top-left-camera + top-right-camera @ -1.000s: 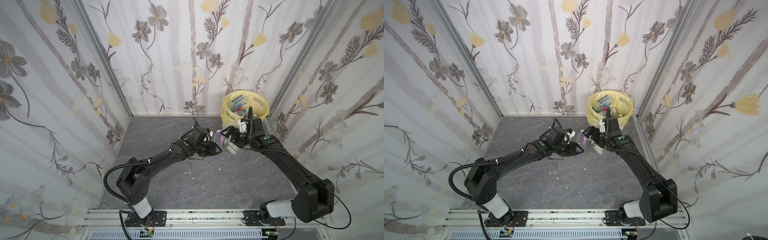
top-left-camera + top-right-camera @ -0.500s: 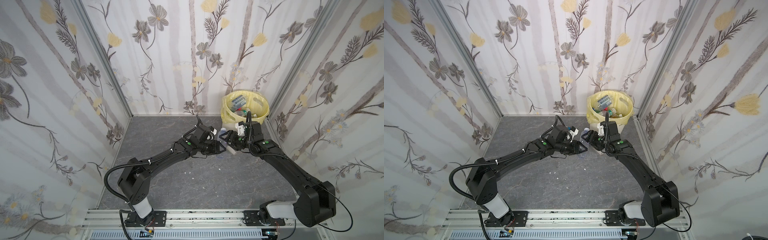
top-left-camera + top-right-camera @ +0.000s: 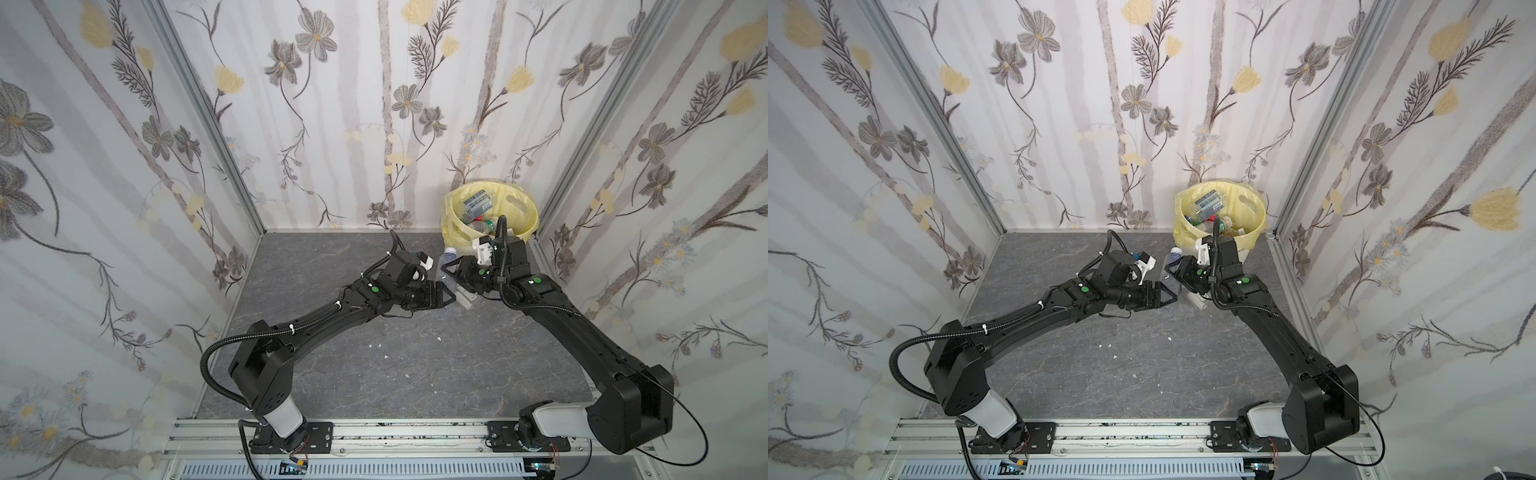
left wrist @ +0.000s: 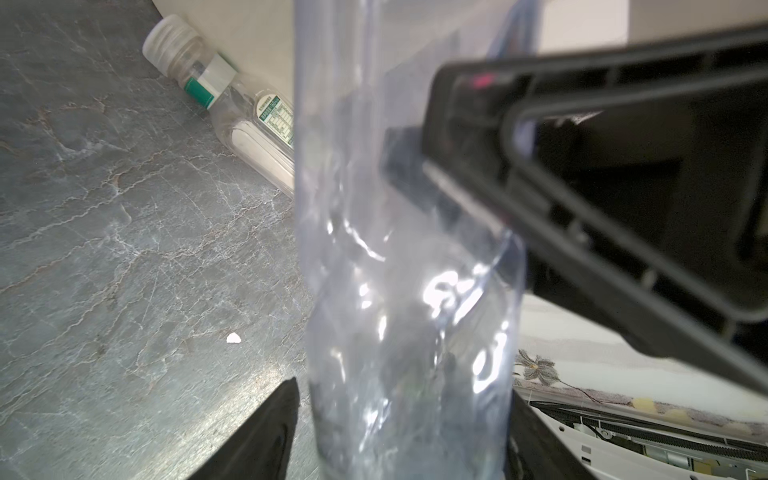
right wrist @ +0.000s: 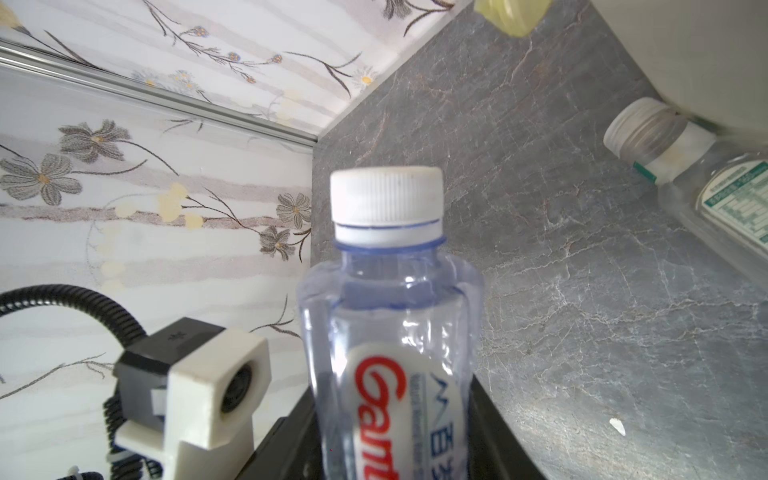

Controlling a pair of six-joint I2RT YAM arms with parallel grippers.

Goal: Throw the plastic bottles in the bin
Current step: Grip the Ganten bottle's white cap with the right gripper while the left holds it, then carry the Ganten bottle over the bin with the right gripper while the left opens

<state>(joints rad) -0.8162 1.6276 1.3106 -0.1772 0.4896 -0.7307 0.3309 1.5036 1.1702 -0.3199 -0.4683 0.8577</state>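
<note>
In both top views the arms meet just in front of the bin (image 3: 533, 214), with the clear bottle (image 3: 1172, 270) between them. The right gripper (image 3: 451, 271) takes it by the upper body, the left gripper (image 3: 449, 294) flanks its lower end, and the cap end points toward the bin. In the left wrist view the bottle fills the space between the left fingers (image 4: 266, 436). A sliver of grey floor (image 4: 104, 249) shows between one finger and the plastic, so this gripper looks released. Farther out from its fingertips the right gripper's dark finger presses the bottle's side. A second bottle (image 4: 245, 124) lies beyond, against the bin's foot. In the right wrist view the bottle stands straight out from the right gripper, white cap (image 5: 386, 199) farthest from the palm, jaws clenched on its labelled body. This looks like a handover. The left gripper should back off along its own reach, not sideways, so nothing drags. The right should hold firmly without crushing the thin wall, lift the cap end over the rim just beyond it, and let go only above the mouth, where other bottles (image 3: 478, 203) already lie.
</note>
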